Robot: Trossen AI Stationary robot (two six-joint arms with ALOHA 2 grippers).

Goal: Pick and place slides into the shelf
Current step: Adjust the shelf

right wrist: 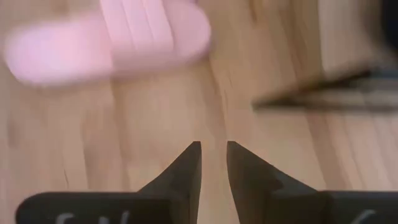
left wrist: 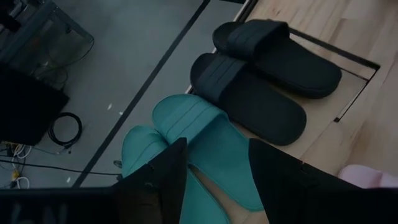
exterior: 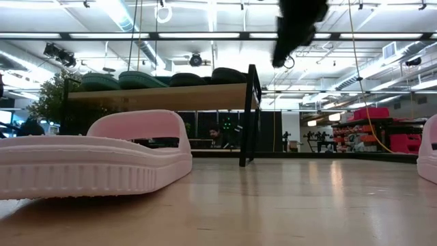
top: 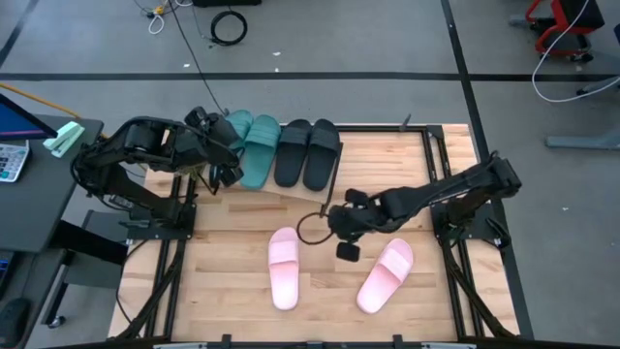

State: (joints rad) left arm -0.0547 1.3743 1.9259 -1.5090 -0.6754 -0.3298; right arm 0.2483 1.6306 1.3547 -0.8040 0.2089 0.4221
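Note:
Two teal slides (top: 250, 145) and two black slides (top: 307, 150) lie sole-down, side by side, on the top board of the shelf (exterior: 164, 97) at the table's far edge. Two light pink slides (top: 284, 267) (top: 386, 274) lie sole-down on the table. My left gripper (left wrist: 214, 149) hovers open above the teal slides (left wrist: 205, 140) at the shelf's left end. My right gripper (top: 339, 228) hangs over the bare table between the shelf and the pink slides. It points down toward the left pink slide (right wrist: 112, 40), with its fingers (right wrist: 214, 149) narrowly apart and nothing between them.
The shelf's thin black frame leg (exterior: 249, 116) stands just beyond my right gripper (exterior: 297, 27). Bare wooden table (top: 329, 291) lies between the two pink slides. A desk with a screen and a calculator (top: 19, 136) stands off the table's left side.

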